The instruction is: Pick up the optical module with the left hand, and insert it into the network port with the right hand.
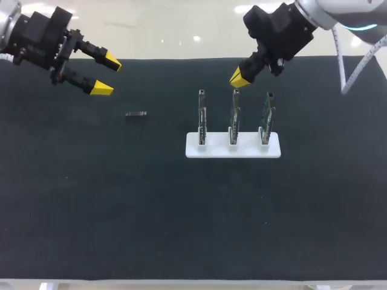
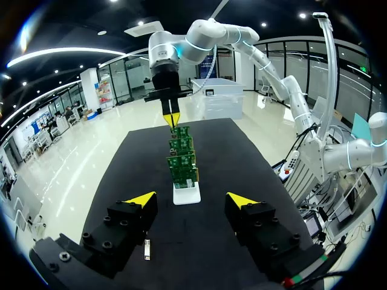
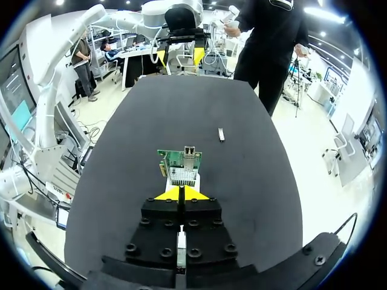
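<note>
The black tabletop (image 1: 91, 211) carries the optical module (image 1: 136, 115), a slim dark bar lying flat toward the far edge, left of centre, its long axis parallel to that edge. The left gripper (image 1: 107, 75), fingers apart, hangs near the far-left corner. The right gripper (image 1: 237, 78), fingers together, is above the circuit boards (image 1: 234, 118).

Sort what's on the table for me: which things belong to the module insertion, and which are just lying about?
For the job: optical module; three circuit boards upright in the white stand; left gripper, open; right gripper, shut, empty.
Just there: black mat; which boards go unused cannot be told.
</note>
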`<state>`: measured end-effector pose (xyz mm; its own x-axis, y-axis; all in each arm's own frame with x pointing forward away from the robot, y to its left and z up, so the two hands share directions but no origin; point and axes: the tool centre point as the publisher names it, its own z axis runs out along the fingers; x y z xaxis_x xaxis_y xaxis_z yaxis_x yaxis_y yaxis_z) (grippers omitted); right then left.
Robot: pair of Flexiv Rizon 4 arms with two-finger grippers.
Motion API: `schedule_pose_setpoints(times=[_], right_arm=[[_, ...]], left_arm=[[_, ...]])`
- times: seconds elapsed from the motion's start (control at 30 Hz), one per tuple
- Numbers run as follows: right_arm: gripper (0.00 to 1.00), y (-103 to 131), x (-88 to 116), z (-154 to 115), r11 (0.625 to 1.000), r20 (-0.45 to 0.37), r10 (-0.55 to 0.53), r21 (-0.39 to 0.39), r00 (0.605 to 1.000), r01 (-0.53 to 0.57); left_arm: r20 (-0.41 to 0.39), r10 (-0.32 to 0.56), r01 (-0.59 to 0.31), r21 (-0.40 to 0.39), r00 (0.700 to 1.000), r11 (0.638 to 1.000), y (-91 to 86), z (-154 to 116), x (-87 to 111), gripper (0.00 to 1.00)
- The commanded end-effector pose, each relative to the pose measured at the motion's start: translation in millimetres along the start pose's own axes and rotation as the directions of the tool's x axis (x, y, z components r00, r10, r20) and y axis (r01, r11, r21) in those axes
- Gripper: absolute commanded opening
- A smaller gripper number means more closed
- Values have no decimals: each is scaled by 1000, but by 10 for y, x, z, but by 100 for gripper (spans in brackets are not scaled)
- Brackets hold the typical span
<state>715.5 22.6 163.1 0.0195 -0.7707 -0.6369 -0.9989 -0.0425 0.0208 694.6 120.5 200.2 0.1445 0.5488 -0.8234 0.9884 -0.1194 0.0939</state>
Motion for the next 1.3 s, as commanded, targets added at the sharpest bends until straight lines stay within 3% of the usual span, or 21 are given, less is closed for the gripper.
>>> schedule_pose_setpoints(times=[0.03, 1.3], right_arm=[[0, 5, 37, 38, 1000, 7, -3, 5, 1000, 3], [0, 34, 184, 170, 1000, 18, -10, 8, 1000, 10]], left_arm=[[-2, 0, 0, 0, 1000, 1000, 0, 0, 0, 100], [-2, 0, 0, 0, 1000, 1000, 0, 0, 0, 100]])
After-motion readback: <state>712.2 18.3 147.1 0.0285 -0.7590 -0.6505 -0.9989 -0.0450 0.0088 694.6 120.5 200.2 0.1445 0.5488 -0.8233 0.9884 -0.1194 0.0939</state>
